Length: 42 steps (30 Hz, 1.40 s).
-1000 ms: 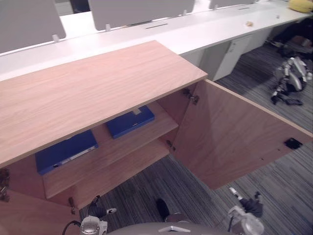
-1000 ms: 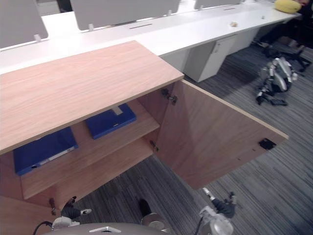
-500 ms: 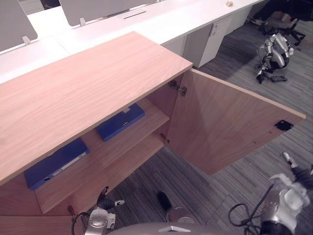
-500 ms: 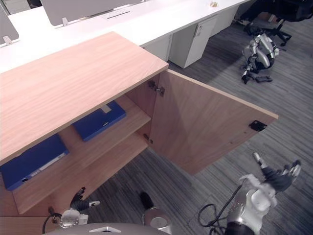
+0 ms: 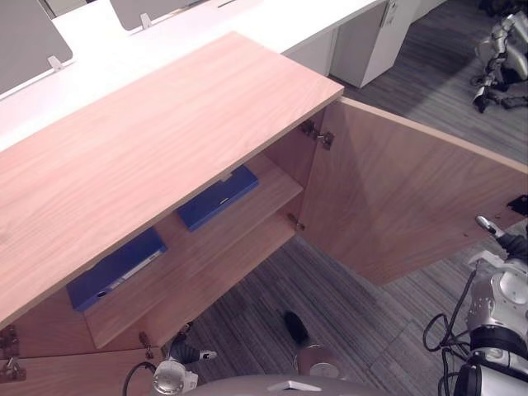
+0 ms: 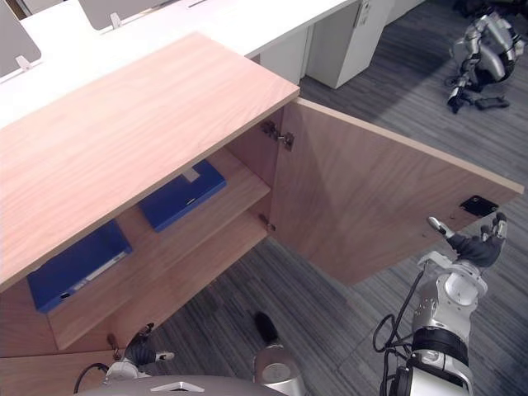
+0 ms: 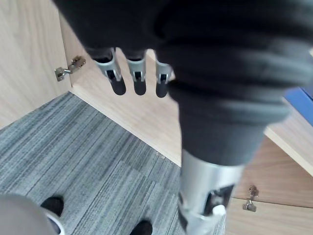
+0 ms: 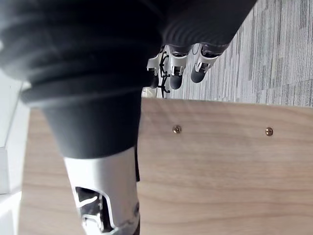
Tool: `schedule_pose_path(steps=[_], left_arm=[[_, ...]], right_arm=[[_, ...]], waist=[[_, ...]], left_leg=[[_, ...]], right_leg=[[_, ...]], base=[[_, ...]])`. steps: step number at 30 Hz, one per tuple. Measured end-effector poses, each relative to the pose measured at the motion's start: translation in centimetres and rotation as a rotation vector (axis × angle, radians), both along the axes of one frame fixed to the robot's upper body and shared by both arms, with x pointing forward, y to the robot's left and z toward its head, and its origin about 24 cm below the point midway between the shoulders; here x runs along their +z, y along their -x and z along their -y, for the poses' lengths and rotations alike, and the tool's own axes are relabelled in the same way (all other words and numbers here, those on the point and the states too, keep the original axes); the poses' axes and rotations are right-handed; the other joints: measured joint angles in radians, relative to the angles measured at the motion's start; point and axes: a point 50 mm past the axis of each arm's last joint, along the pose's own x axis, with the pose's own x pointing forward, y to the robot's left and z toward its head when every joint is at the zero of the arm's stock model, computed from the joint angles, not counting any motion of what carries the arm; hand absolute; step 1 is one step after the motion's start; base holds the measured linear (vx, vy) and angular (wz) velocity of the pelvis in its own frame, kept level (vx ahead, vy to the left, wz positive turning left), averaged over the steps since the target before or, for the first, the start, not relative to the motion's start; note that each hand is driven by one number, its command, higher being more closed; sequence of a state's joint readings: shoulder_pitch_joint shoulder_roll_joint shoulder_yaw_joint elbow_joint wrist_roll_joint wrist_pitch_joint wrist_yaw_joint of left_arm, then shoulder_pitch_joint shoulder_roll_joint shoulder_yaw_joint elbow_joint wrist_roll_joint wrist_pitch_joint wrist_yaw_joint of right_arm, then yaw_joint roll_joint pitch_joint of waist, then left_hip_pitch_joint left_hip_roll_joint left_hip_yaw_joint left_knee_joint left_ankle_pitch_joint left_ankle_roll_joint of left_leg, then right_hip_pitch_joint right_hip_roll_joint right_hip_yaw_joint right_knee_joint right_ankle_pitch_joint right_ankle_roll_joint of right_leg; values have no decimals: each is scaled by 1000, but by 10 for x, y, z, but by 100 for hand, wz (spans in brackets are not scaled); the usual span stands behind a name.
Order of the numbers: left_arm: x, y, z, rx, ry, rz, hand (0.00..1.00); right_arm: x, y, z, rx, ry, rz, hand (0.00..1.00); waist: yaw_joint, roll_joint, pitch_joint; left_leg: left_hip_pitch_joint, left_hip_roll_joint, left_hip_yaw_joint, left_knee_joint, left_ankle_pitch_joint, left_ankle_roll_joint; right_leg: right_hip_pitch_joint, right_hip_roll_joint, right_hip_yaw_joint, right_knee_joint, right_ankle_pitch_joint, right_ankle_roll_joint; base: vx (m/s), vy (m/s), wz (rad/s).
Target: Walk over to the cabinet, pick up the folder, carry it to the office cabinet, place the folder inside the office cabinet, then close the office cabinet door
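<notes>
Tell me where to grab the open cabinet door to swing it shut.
Grip the door at its free edge by the black catch, farthest from the hinges, for leverage. Come from the robot's right with the right hand, close by: the door's inner face is turned toward the robot, so the closing push likely has to come from its far side.

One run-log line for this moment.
door open | blue folders on shelf | right hand open near door edge | left hand open, low

Left folder (image 5: 115,268), right folder (image 5: 219,196) on shelf (image 5: 198,252) in cabinet (image 5: 165,140); door (image 5: 404,198) open at right; desk (image 5: 289,21) behind.
</notes>
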<state>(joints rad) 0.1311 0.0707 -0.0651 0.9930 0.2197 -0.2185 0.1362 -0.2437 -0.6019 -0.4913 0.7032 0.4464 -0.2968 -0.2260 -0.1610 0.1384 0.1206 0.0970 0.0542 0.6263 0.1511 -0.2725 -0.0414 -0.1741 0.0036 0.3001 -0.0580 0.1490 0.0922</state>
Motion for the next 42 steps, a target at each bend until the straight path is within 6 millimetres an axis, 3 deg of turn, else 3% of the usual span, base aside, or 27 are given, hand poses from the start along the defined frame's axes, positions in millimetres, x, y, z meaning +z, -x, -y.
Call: schedule_pose_path(steps=[8, 18, 21, 29, 32, 34, 37, 42], left_arm=[[0, -1, 5, -24, 4, 3, 0], [3, -5, 7, -34, 9, 33, 0], [3, -4, 7, -34, 9, 32, 0], [4, -9, 8, -63, -8, 40, 0], [7, -17, 7, -81, -21, 61, 0], [8, -21, 5, -90, -36, 72, 0], [9, -23, 7, -106, -39, 72, 0], [5, -20, 7, -113, -62, 39, 0]], right_arm=[[19, -11, 4, -9, 49, 11, 0], [35, -12, -5, 18, 106, 74, 0], [40, -9, -21, 71, 147, 120, 0], [5, 17, -81, 201, 124, 115, 0], [-12, 31, -108, 256, 56, 115, 0], [-27, 44, -133, 307, -11, 92, 0], [-39, 63, -158, 369, -63, 58, 0], [-45, 88, -197, 480, -61, -19, 0]], waist=[[-5, 35, 31], [-14, 36, 43], [-30, 32, 45], [-39, -9, 46], [-41, -37, 40], [-41, -82, 36], [-40, -115, 30], [-40, -121, 28]], left_leg=[[-21, -14, -23, -16, 11, 11], [-25, -11, -38, -15, 23, 15], [-16, -5, -38, -15, 23, 14], [14, 13, -41, -14, 16, 3], [17, 14, -41, -14, 15, 3], [19, 14, -41, -10, 15, 3], [9, 20, -44, 16, 8, 1], [8, 28, -48, 55, -11, -1]], right_leg=[[-6, -15, -15, -22, 17, 6], [-13, -23, -66, -30, 11, -4], [-8, -16, -66, -30, 10, -4], [0, 6, -64, -23, 19, -15], [-2, 14, -47, -22, 45, -21], [-1, 17, -36, -22, 54, -25], [1, 15, -35, -22, 59, -33], [22, 11, -37, -22, 62, -41]], base=[[-7, -48, 5], [-29, -73, 3], [5, -79, -12], [2, -70, -23], [-38, -69, -18], [-87, -91, -13], [-81, -85, 0], [-87, -66, -1]])
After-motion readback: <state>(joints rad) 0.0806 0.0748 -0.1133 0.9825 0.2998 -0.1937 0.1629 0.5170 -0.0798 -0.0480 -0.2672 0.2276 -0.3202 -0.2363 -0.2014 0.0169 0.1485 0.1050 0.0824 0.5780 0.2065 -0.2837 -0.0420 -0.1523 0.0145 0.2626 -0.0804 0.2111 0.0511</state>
